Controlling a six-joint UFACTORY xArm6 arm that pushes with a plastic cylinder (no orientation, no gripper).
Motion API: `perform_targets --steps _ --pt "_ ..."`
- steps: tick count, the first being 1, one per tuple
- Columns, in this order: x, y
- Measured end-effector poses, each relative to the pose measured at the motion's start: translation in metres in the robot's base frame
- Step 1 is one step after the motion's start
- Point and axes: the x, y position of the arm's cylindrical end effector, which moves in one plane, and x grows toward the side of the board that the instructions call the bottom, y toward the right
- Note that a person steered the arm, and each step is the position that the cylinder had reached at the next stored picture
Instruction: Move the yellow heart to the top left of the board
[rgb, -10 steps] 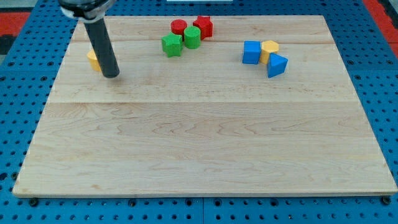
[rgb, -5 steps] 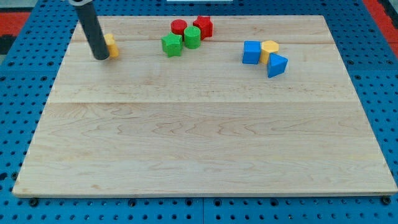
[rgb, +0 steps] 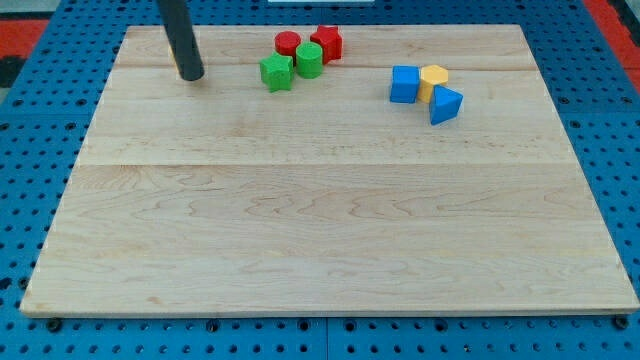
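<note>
Gripper there is none; the arm ends in a dark rod, and my tip (rgb: 192, 75) rests on the surface (rgb: 320, 220) near the view's top left, holding nothing. Only a thin sliver of the yellow heart shows at the rod's left edge; the rest lies hidden behind the rod. To the view's right of my tip, apart from it, sits a cluster of 4 blocks: a green block (rgb: 276, 72) nearest, a green cylinder (rgb: 309, 60) touching it, a red cylinder (rgb: 288, 43) and a red block (rgb: 326, 43) just above them near the top edge. Farther right, well apart, lie 3 more packed together: a blue cube (rgb: 404, 84), a yellow block (rgb: 434, 79) touching its right side, and a blue triangular block (rgb: 445, 104) just below. The surface is a pale wooden board lying on a blue pegboard (rgb: 30, 130) dotted with holes, with red at the view's top corners.
</note>
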Motion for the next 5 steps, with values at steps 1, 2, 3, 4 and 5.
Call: perform_targets --steps 1,2,3,4,5 --pt "-0.022 -0.030" --pt "-0.032 -0.042" --pt "-0.038 -0.029" --pt "-0.038 -0.027" --pt "-0.038 -0.027"
